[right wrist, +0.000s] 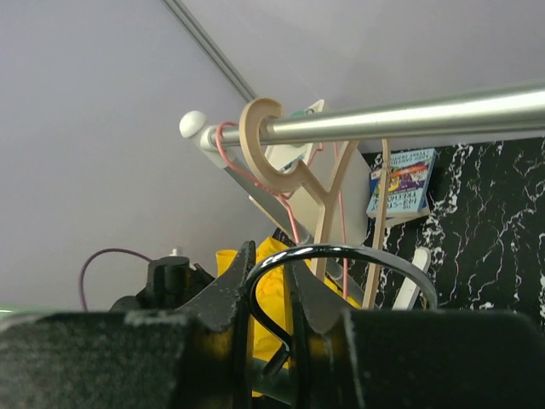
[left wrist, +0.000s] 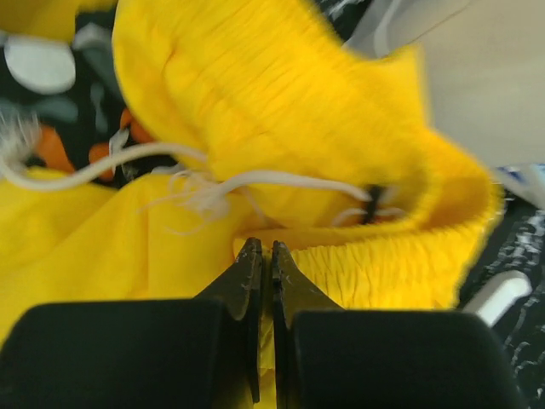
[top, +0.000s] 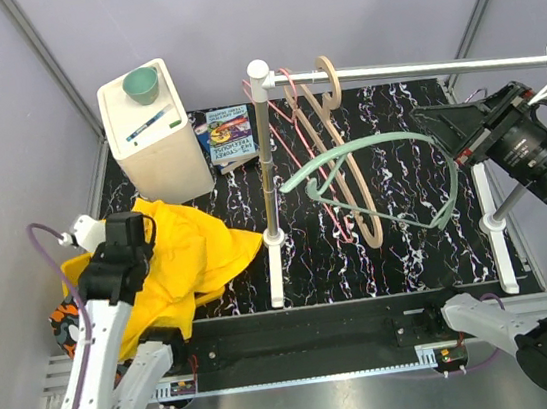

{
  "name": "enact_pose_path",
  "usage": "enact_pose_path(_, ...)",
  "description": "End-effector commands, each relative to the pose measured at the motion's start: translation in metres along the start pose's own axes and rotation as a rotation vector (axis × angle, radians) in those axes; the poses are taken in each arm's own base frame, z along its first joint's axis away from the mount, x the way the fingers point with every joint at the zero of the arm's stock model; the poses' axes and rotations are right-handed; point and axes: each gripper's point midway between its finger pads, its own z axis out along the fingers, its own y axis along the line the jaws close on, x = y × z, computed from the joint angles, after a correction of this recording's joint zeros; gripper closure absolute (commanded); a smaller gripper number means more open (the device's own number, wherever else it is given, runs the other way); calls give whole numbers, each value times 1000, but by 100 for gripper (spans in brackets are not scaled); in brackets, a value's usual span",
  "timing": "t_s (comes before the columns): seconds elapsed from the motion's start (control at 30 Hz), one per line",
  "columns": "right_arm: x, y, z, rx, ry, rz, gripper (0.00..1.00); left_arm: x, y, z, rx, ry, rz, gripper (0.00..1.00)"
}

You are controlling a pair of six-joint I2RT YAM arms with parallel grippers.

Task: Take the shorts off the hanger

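Lower left of the overhead view: left gripper (left wrist: 262, 249), jaws pressed together, tips down on the yellow shorts (top: 190, 248); cannot tell whether any fold is pinched between them. Shorts heaped on the black marbled table (top: 410, 247) at left centre, well apart from the hangers, partly over a patterned orange-and-black cloth (top: 61, 328) at the left edge. In the left wrist view, gathered waistband filling the upper frame, white drawstring (left wrist: 281, 179) trailing across just above the fingertips.

Right of centre: right gripper (right wrist: 266, 256) clamped on the chrome hook of the green hanger (top: 376, 140). Hanger tilted, below the rail in the right wrist view, reaching left toward the white stand post (top: 264, 155).

Further back, upper centre: wooden hanger (top: 370, 222) and thin pink wire hanger (top: 285, 75), both hooked on the silver rail (top: 417, 69).

Upper left, farthest: white box (top: 157, 144) just beside the shorts, with a teal cup (top: 142, 84) and a pen (top: 149, 126) on top. To its right, a small stack of books (top: 229, 135) on the table.
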Motion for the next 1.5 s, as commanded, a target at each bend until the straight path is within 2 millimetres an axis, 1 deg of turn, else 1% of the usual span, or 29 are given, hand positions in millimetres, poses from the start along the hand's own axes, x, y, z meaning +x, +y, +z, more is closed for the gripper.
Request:
enact_pose_path(0.0,-1,12,-6,-65,-18,26,100,27,-6,26,-17,143,-206,100)
enact_pose_path(0.1,1,12,-8,-64,-14,37,100,21,15,45,-114,123,-205,100)
enact_pose_path(0.23,-2,16,-10,-79,-21,43,100,19,64,58,-276,116,-222,100)
enact_pose_path(0.37,-2,14,-10,-73,-30,46,100,25,76,55,-328,124,-253,100)
enact_pose_path(0.43,-3,15,-10,-75,-32,39,100,25,75,52,-329,123,-283,84)
enact_pose_path(0.47,-3,15,-10,-74,-31,41,100,22,73,49,-322,117,-293,71)
enact_pose_path(0.5,-4,15,-9,-76,-32,39,100,22,73,46,-325,127,-295,39)
enact_pose_path(0.57,-5,16,-9,-78,-32,36,100,9,65,35,-297,108,-313,15)
enact_pose_path(0.6,-4,15,-8,-75,-28,38,100,3,60,31,-277,107,-324,1)
enact_pose_path(0.63,-3,15,-7,-77,-25,35,100,-14,49,21,-237,77,-332,1)
enact_pose_path(0.67,-1,14,-5,-75,-19,35,100,-19,48,13,-235,81,-328,1)
enact_pose_path(0.7,-1,14,-6,-79,-18,31,100,-40,37,0,-193,42,-347,1)
enact_pose_path(0.77,0,13,-6,-79,-15,10,100,-55,32,-17,-168,21,-355,1)
enact_pose_path(0.8,0,13,-7,-80,-18,1,100,-75,23,-32,-120,-22,-369,1)
enact_pose_path(0.87,-2,13,-9,-80,-26,-31,100,-90,12,-50,-54,-49,-371,1)
enact_pose_path(0.93,-1,13,-11,-87,-24,-45,100,-112,-9,-75,77,-90,-378,1)
enact_pose_path(0.97,-1,14,-14,-92,-28,-59,100,-117,-26,-87,181,-85,-362,1)
enact_pose_path(1.0,1,13,-14,-94,-21,-63,100,-125,-38,-97,268,-109,-302,2)
enact_pose_path(1.03,3,14,-15,-104,-14,-71,100,-145,-59,-116,413,-184,-286,9)
enact_pose_path(1.07,2,18,-22,-125,-26,-92,100,-141,-83,-133,568,-153,-232,11)
enact_pose_path(1.13,10,19,-25,-157,-10,-114,100,-152,-110,-155,730,-172,-188,17)
enact_pose_path(1.17,11,22,-35,-179,-20,-138,100,-149,-124,-173,831,-128,-155,18)
enact_pose_path(1.23,19,23,-45,-204,-13,-165,100,-152,-142,-178,895,-79,-114,21)
enact_pose_path(1.27,22,23,-50,-213,-10,-177,100,-153,-151,-199,974,-64,-80,21)
enact_pose_path(1.3,30,22,-51,-230,12,-188,100,-155,-160,-202,1007,-47,-59,21)
enact_pose_path(1.33,32,25,-60,-253,8,-215,100,-159,-168,-214,1060,-58,-40,21)
enact_pose_path(1.37,36,25,-63,-267,17,-226,100,-158,-178,-239,1154,-44,-5,21)
enact_pose_path(1.43,44,24,-71,-286,29,-244,100,-154,-201,-257,1253,0,23,22)
enact_pose_path(1.47,45,23,-73,-285,25,-240,100,-142,-213,-286,1350,49,53,23)
